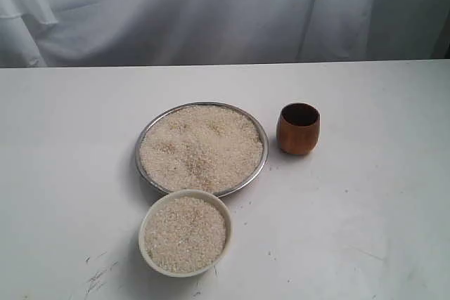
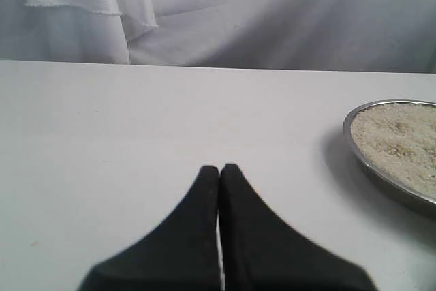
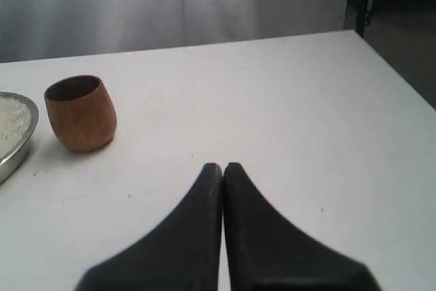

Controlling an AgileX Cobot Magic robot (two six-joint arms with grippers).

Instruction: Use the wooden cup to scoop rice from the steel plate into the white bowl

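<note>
Left gripper (image 2: 219,168): my two black fingers are pressed together tip to tip, nothing between them. It hangs well above the bare white table (image 1: 365,209). Right gripper (image 3: 223,166): same, fingers closed flat against each other, holding nothing. Neither gripper shows in the exterior view.

Steel plate (image 1: 242,186) sits near the middle of the table, heaped almost rim to rim with rice (image 1: 201,147). The pile is uneven, with shallow dents on top. My left wrist view catches only one edge of the plate off to the side, well apart from the left fingers.

White bowl (image 1: 184,193) is on the near side of the plate in the exterior view, also filled with rice close to its rim. Its far rim overlaps the plate's near edge in that view; I cannot tell if they touch.

Wooden cup (image 1: 298,130) stands upright just to the right of the plate, mouth up, dark inside, with a narrow gap between it and the plate's rim. No rice visible in it from here. In my right wrist view the cup is ahead of the closed fingers and off to one side, clearly apart from them, beside the plate's edge.

Few dark scuff marks (image 1: 98,275) on the table near the bowl. White cloth (image 1: 211,12) hangs behind the table.
</note>
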